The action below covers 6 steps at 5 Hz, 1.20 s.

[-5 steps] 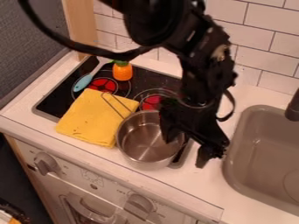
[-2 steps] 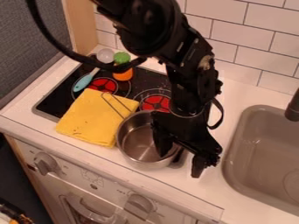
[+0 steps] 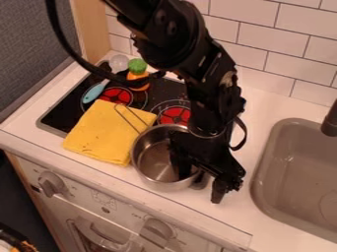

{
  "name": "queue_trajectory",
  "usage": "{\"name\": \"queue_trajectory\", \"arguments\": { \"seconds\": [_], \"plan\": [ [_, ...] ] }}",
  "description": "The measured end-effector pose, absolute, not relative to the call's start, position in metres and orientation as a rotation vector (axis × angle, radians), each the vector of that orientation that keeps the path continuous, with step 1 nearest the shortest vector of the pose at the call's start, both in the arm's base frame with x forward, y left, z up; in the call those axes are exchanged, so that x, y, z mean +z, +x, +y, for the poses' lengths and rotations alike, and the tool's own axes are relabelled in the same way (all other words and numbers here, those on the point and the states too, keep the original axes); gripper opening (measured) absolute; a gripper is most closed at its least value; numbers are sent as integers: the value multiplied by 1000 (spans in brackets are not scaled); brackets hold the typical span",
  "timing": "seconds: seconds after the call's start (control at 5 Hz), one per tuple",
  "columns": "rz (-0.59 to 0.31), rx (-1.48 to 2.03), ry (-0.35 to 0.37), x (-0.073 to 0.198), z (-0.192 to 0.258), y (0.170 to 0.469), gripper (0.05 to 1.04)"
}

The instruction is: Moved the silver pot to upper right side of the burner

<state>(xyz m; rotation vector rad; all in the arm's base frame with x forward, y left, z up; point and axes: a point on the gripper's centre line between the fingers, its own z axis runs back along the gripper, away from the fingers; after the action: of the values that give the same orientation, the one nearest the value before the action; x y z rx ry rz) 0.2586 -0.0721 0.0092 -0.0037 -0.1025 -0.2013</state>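
The jaws (image 3: 199, 181) stand wide open astride the near-right wall of the silver pot (image 3: 154, 158), seemingly gripping nothing. Center that wall before closing; lift level, lest the wire handle (image 3: 129, 120) drag the yellow cloth (image 3: 102, 132) toward the right-hand burner (image 3: 174, 116).

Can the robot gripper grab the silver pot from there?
Probably yes. The gripper is open around one side of the silver pot, one finger in and one out, and nothing seems to block it from closing.

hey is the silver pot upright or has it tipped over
Upright: the silver pot has its round mouth facing up, and one finger of the pincer reaches down inside it.
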Motion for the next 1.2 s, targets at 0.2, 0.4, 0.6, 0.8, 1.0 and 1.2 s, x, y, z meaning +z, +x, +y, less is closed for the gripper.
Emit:
{"name": "queue_trajectory", "arguments": {
  "seconds": [0.2, 0.4, 0.6, 0.8, 1.0, 1.2],
  "plan": [
    [-105, -199, 3, 8, -69, 258, 656],
    [-97, -211, 10, 9, -67, 257, 355],
    [-141, -252, 17, 23, -71, 259, 150],
    [-155, -278, 20, 32, -77, 257, 78],
    [-176, -329, 17, 44, -92, 265, 73],
    [-214, -379, 13, 63, -108, 293, 73]
  ]
}}
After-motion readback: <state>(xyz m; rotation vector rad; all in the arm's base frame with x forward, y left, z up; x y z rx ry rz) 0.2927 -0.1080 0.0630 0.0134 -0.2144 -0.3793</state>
